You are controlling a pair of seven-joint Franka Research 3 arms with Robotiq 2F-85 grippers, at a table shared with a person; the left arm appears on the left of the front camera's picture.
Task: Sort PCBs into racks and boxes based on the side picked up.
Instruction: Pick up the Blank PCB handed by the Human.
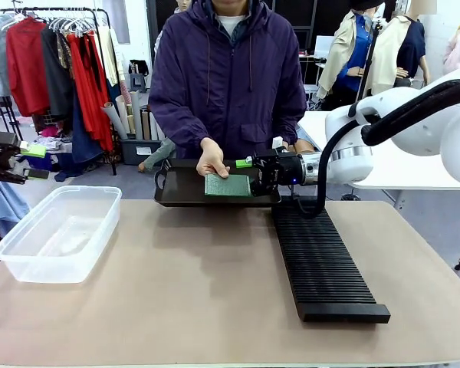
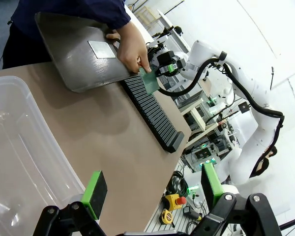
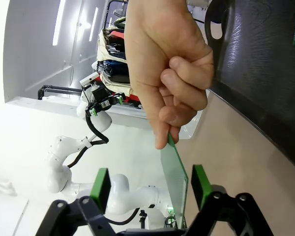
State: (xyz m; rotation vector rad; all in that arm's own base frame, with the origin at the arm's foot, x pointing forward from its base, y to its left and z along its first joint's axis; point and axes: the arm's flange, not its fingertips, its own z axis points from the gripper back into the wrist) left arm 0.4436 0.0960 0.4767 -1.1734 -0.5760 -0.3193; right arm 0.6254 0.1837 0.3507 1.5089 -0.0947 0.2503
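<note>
- Now the right hand (image 3: 151, 189) is released, jaws apart, with the PCB (image 3: 174, 169) edge-on between its pads, closer to one pad; no grip yet.
- Beyond its fingertips, the person's hand (image 3: 167, 73) pinches the board's far edge, beside the dark tray (image 3: 265, 73).
- Best, I judge: centre the board, then close squarely on the free edge, clear of that pinch.
- Left hand (image 2: 152, 189) is released and empty, near the clear box (image 2: 19, 147).

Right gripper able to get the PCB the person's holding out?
Probably yes: the PCB sits edge-on between the right gripper's open pads, and the person's hand pinches only its far end.
</note>
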